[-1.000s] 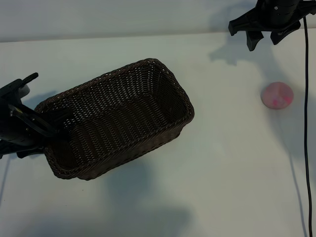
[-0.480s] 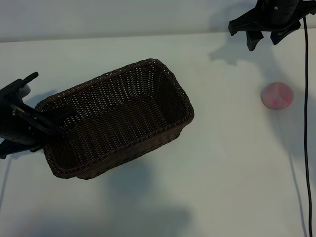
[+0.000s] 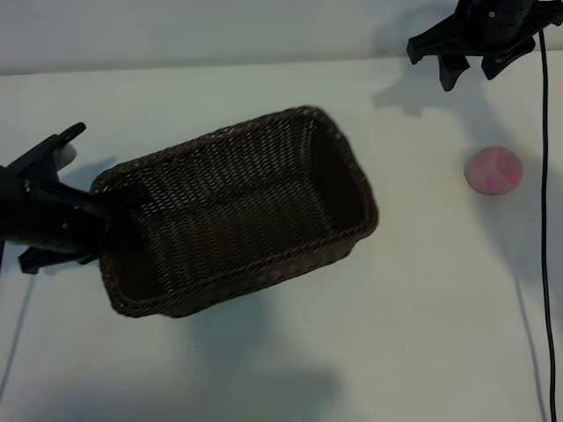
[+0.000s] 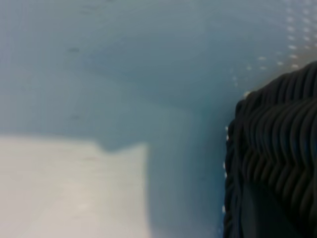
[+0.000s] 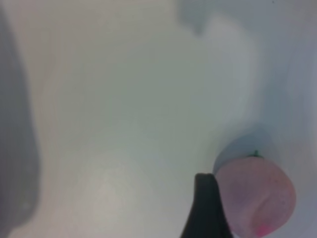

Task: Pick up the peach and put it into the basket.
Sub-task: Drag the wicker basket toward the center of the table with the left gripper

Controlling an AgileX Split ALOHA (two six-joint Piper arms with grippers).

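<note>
Since earlier frame: basket [image 3: 237,211] lifted and carried toward peach [image 3: 493,170], left gripper [image 3: 88,229] clamped on its rim; right gripper [image 3: 471,61] spread, empty, beyond peach; probably light, smooth, roll-prone, best pinched across middle.

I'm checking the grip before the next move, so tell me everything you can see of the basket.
The basket is a large rectangular one of dark brown woven wicker, with rounded corners and a braided rim. It is empty and lies skewed across the white table. The left gripper is shut on the rim of its short end, at the exterior view's left. The peach lies well apart from it.
</note>
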